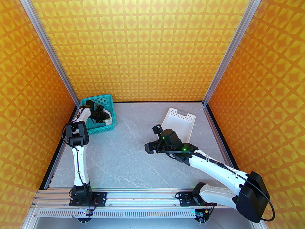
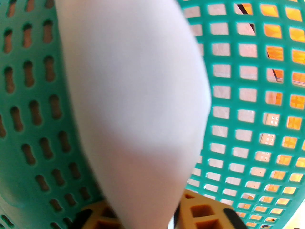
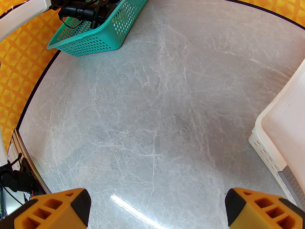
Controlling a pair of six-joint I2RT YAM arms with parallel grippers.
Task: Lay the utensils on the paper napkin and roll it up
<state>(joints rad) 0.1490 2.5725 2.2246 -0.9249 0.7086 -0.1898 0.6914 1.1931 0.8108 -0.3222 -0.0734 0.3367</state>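
Observation:
The paper napkin (image 2: pixel 133 92) stands as a blurred white sheet between my left gripper's orange fingers (image 2: pixel 200 211), inside the teal basket (image 2: pixel 238 104). From above, my left gripper (image 1: pixel 101 114) reaches down into that basket (image 1: pixel 104 127) at the back left, and a bit of white napkin (image 1: pixel 109 119) shows beside it. Its jaws stand partly apart, with the sheet running through the gap. My right gripper (image 1: pixel 152 138) hovers over the middle of the table, open and with nothing in it (image 3: pixel 157 204). The utensils are out of view.
A white perforated tray (image 1: pixel 178 120) lies tilted at the back right, just behind my right wrist, and its near corner (image 3: pixel 281 127) is right of the right fingers. The grey marble tabletop (image 1: pixel 124 156) lies between both arms. Orange patterned walls enclose the table.

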